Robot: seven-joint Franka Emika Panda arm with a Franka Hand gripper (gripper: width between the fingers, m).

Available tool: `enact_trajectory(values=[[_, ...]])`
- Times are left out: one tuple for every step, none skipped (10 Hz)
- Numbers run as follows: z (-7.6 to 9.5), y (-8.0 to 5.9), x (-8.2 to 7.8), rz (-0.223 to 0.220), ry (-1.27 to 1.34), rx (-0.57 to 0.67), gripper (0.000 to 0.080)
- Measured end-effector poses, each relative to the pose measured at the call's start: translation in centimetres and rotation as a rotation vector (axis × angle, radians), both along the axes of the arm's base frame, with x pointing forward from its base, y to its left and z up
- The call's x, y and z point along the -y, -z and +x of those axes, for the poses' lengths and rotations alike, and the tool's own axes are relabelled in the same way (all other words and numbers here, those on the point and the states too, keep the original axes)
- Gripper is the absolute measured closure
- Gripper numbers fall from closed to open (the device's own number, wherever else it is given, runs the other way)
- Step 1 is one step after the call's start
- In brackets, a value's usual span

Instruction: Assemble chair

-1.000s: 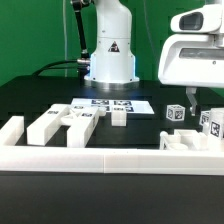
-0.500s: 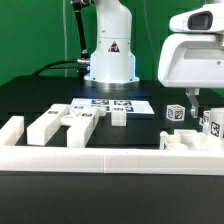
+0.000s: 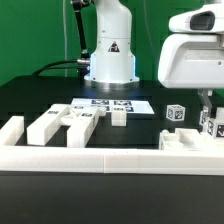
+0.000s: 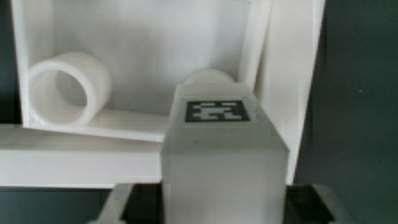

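The chair lies in loose matte-white pieces on the black table. In the wrist view a white post (image 4: pixel 222 165) with a square tag on its end stands between my gripper's (image 4: pixel 217 200) two fingers (image 4: pixel 139 200), and the jaws are shut on it. Beyond the post lie a flat white slab (image 4: pixel 160 30) and a round white ring-shaped piece (image 4: pixel 68 92). In the exterior view my gripper (image 3: pixel 206 100) hangs at the right, over a cluster of tagged pieces (image 3: pixel 212 124). A tagged cube (image 3: pixel 175 113) sits just to the exterior view's left of it.
Several white bars (image 3: pixel 55 124) and a small block (image 3: pixel 118 117) lie at the exterior view's left and middle. The marker board (image 3: pixel 108 103) lies before the robot base (image 3: pixel 108 60). A long low white border rail (image 3: pixel 100 157) runs along the front.
The jaws have closed from wide open onto the post. In the exterior view the visible finger has shifted toward the right.
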State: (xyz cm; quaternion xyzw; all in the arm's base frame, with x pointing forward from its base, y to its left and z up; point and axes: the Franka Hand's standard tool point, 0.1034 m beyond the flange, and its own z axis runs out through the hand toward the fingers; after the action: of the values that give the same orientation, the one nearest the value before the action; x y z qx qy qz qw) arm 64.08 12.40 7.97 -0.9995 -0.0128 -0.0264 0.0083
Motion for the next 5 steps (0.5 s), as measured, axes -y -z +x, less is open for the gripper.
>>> enact_trajectory(values=[[0.0, 0.0, 0.0, 0.008, 0.115, -0.002, 0.0513], [0.0, 0.0, 0.3, 0.008, 0.194, -0.003, 0.0513], [0.1, 0.0, 0.5, 0.009, 0.247, -0.003, 0.0513], [0.0, 0.0, 0.9, 0.008, 0.362, -0.008, 0.0513], [0.0, -0.1, 1.5, -0.001, 0.466, -0.013, 0.0511]])
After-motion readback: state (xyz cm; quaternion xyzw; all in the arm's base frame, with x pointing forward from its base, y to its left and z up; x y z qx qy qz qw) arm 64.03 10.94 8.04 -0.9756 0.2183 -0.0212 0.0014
